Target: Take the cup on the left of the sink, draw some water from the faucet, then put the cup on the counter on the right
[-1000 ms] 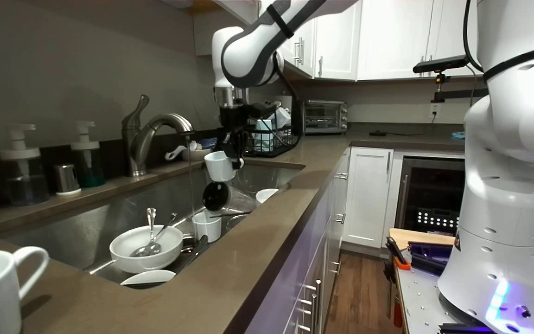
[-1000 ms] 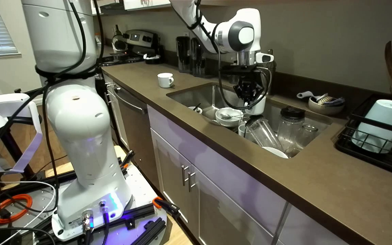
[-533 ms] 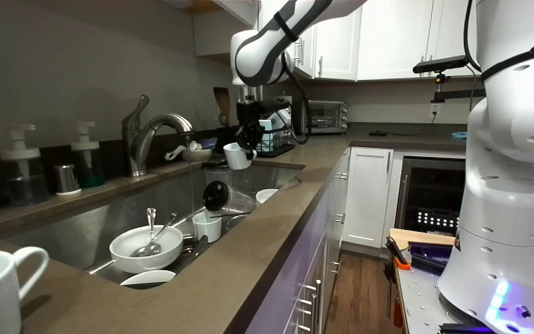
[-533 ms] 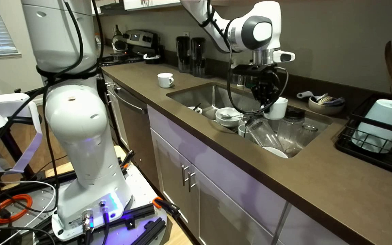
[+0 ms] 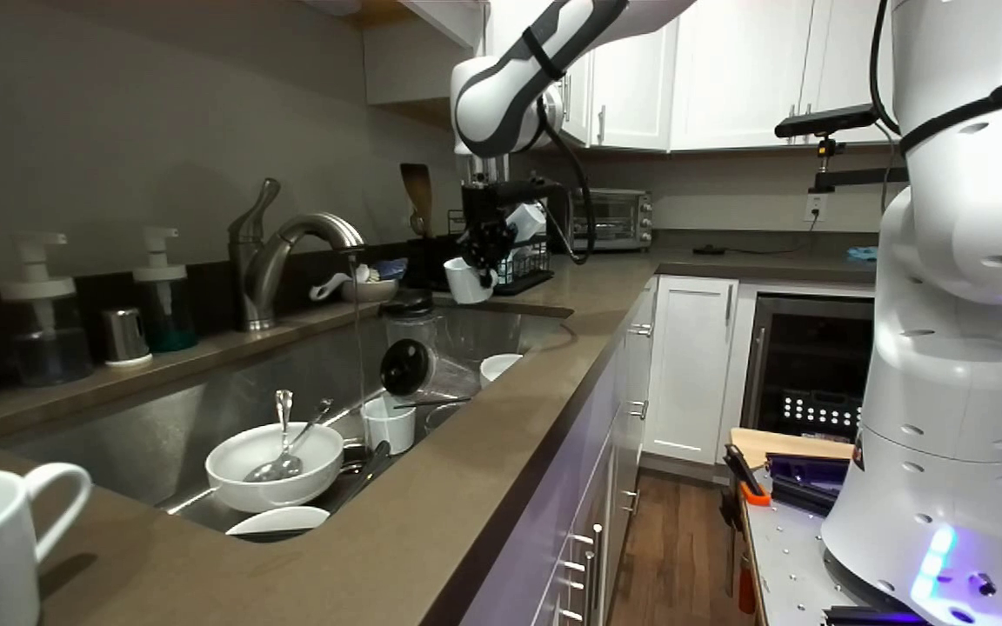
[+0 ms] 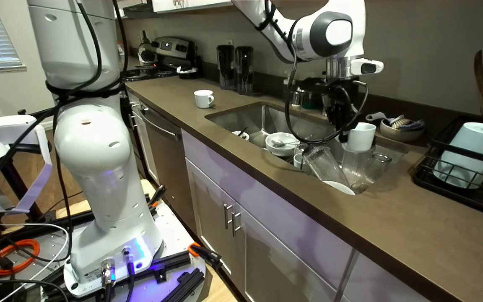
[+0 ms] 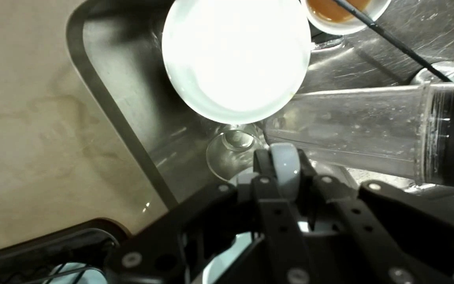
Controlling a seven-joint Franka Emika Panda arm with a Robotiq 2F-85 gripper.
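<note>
Above the sink point(image 6: 247, 116), the hand point(image 6: 342, 136) grips the cup point(image 6: 361, 136), a plain white mug, by its loop handle point(image 7: 286, 169); the cup's contents are hidden. In the sink, a white bowl point(image 5: 266, 497) holds a spoon point(image 5: 273, 470), a white vessel point(image 7: 337, 28) orange-brown liquid point(image 7: 331, 10), and a dark-lidded clear jar point(image 7: 353, 130) lies tilted. A similar mug point(image 6: 203, 100) stands on the worktop point(image 6: 434, 226) beside the sink.

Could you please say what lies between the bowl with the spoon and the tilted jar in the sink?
In both exterior views, a white cup stands between the bowl and the jar; a dark utensil lies beside the bowl in an exterior view.
</note>
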